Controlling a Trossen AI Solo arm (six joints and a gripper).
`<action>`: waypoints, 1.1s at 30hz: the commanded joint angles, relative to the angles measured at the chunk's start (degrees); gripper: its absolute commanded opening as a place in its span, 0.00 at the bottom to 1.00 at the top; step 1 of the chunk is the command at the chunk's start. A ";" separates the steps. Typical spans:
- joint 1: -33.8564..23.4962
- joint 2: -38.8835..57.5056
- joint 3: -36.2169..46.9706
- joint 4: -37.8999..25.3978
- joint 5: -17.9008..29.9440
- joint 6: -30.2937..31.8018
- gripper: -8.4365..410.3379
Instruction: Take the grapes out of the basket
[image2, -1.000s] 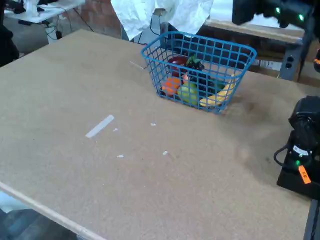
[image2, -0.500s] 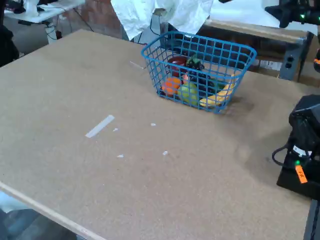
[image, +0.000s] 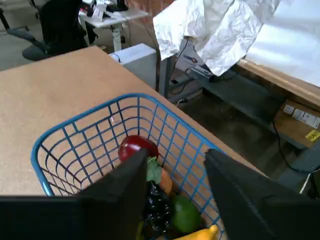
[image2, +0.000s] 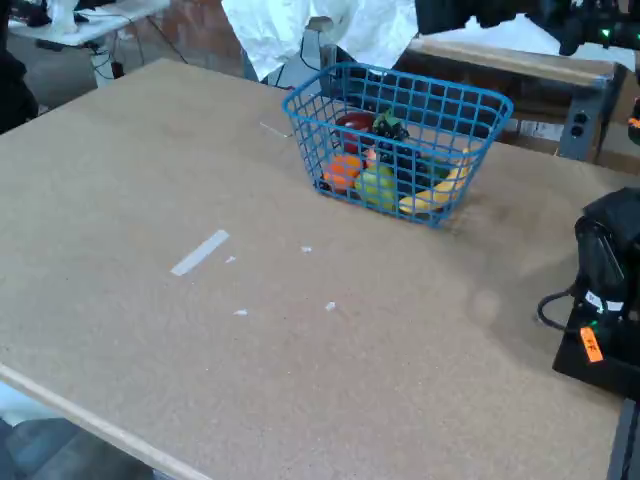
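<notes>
The blue wire basket (image2: 470, 98) stands on the far part of the brown table (image2: 200, 180). In it the dark grapes (image2: 390, 128) with a green leafy top lie near the middle, among other fruit. In the wrist view the grapes (image: 157, 205) show just below my gripper (image: 175, 156), between its two black fingers. The gripper hangs open above the basket (image: 75, 125), holding nothing. In the fixed view the dark arm (image2: 470, 12) reaches in along the top edge, above the basket's far side.
Around the grapes lie a dark red fruit (image: 136, 147), an orange one (image: 165, 183), a green one (image: 186, 214) and a banana (image: 201, 234). The arm's black base (image2: 605, 300) sits at the right. A white strip (image2: 200, 252) lies mid-table. Crumpled white sheeting (image2: 300, 25) hangs behind.
In the fixed view the dark arm has swung left along the top edge and now reaches over the basket. The basket and fruit have not moved.
</notes>
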 joint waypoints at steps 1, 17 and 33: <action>-0.02 0.26 0.04 0.76 1.36 -0.02 0.53; -0.61 12.66 -0.13 0.33 3.41 3.78 0.78; -1.42 32.39 7.08 4.24 -3.56 4.04 0.80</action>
